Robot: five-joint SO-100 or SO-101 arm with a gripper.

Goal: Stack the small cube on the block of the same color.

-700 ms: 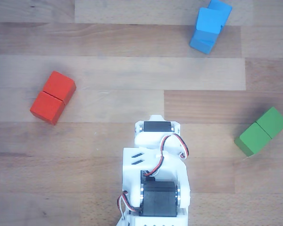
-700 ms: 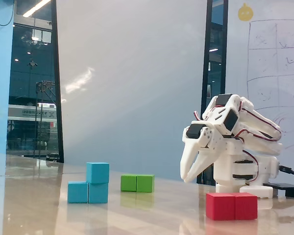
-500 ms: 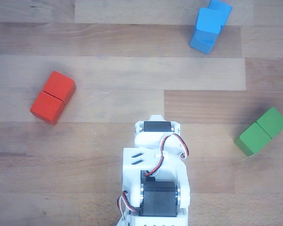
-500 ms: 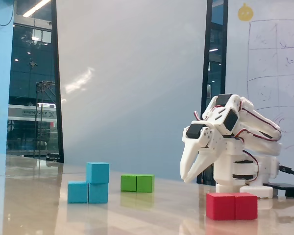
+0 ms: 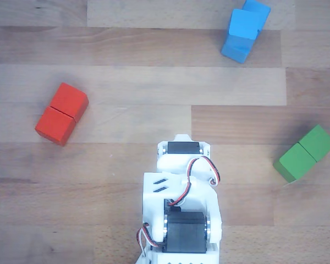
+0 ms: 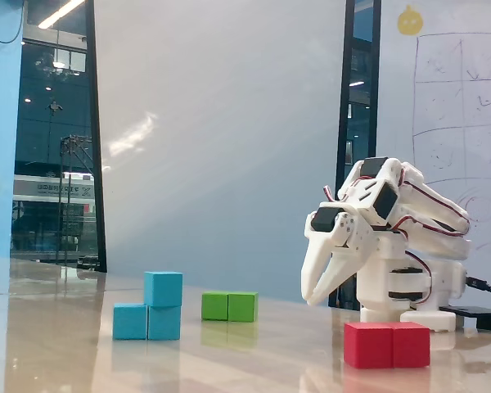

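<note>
Fixed view showed the arm [image 6: 393, 246] folded back over its base, well apart from the blocks, probably because its work was finished. Its gripper [image 6: 309, 296] pointed down at the table [image 6: 254, 352] with fingers together and nothing between them. The blue block [image 6: 147, 322] lay flat, and the cube [image 6: 163, 288] sat on its right half, so the stack looked done. The red block [image 6: 387, 344] and green block [image 6: 229, 306] lay apart, unused.
</note>
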